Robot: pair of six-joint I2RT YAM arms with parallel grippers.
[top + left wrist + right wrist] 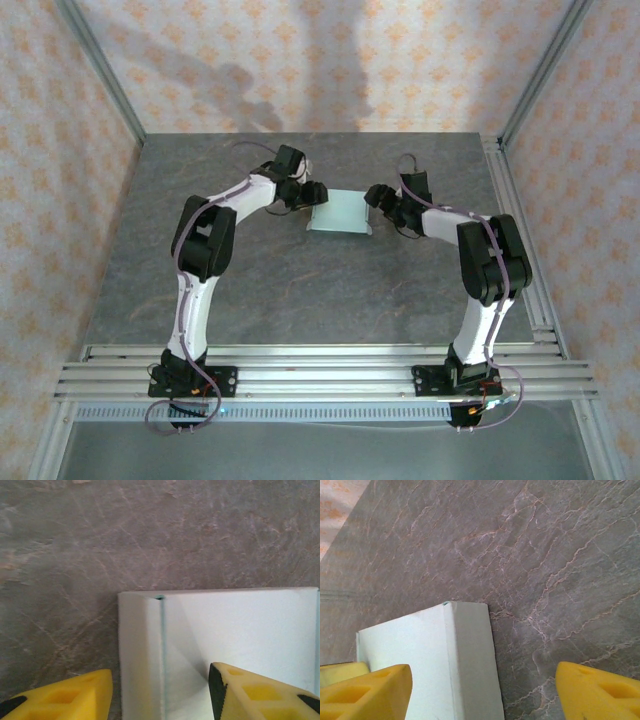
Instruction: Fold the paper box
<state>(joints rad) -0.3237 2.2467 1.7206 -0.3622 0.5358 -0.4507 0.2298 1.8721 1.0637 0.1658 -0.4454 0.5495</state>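
Note:
The paper box (340,213) is a small, flat, pale mint rectangular box lying on the grey table between my two arms. My left gripper (312,195) is at its left end. In the left wrist view the box (240,630) has its folded end wall between the yellow fingers (75,695); the left gripper (160,695) stands open, one finger off the box and one over its top. My right gripper (372,196) is at the right end. There the box (410,650) shows its side face, and the right gripper (482,695) is open wide around it.
The grey marbled table (300,290) stretches out on all sides of the box. Aluminium rails run along the right edge (520,230) and across the front (320,370) by the arm bases. Patterned walls (60,180) close in the left, back and right.

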